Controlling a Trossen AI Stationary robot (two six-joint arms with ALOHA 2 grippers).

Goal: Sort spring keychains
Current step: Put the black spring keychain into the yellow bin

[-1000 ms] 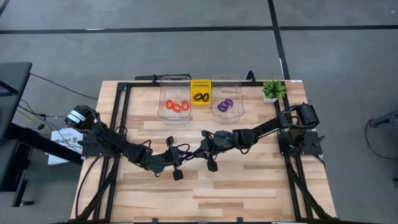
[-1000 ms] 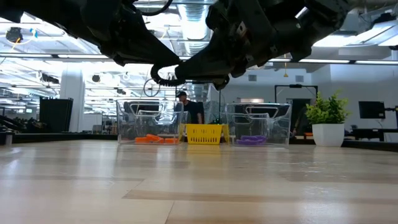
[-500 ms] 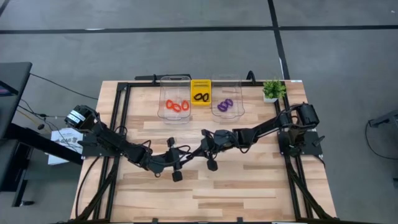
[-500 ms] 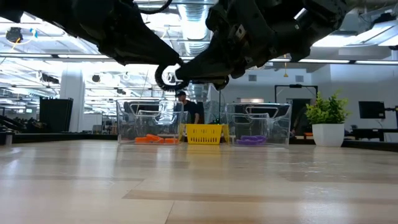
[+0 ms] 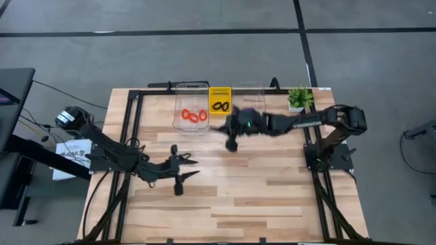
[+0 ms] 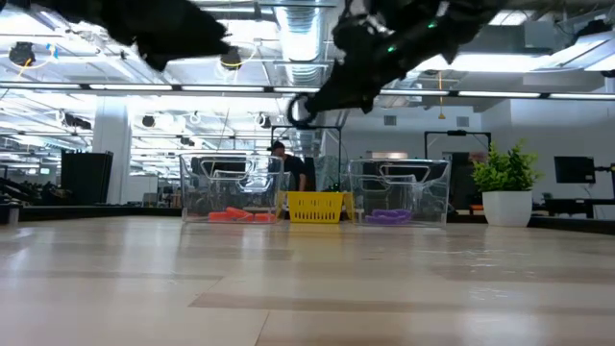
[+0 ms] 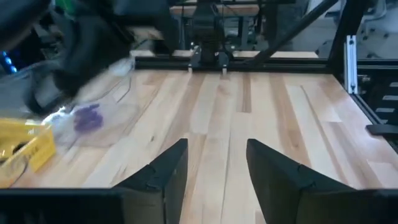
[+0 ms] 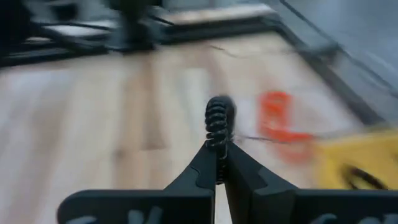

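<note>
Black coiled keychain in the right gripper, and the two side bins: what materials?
Black coiled keychain: looks like matte plastic cord, given the ribbed spiral turns. Left bin and right bin: see-through walls with bright glints, probably clear rigid plastic.

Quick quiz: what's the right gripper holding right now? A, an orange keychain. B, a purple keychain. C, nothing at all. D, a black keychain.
D: in the right wrist view the right gripper is shut on a black keychain standing up from its fingertips, while the orange keychains lie in their clear bin.
</note>
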